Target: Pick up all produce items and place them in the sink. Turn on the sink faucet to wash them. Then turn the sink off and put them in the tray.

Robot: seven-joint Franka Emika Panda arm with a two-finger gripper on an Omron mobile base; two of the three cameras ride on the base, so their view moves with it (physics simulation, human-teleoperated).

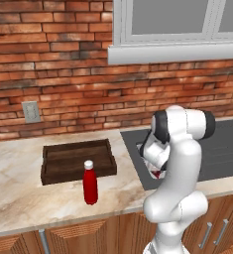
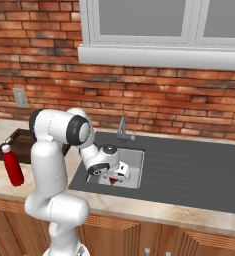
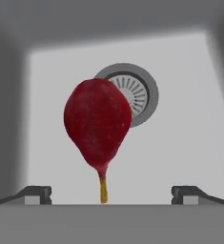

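At the centre of the hand view, the red pear lies on the sink floor beside the drain, the hand spread wide and empty above it, likely for washing.

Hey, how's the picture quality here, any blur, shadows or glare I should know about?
Hand view: the pear is soft-edged, slightly blurred; the basin walls are in shade, the floor evenly bright, no glare. Left base view: the bottle is fairly sharp, with a faint highlight and no visible shadow on the counter. Right base view: the faucet is thin but readable; flat, even light.
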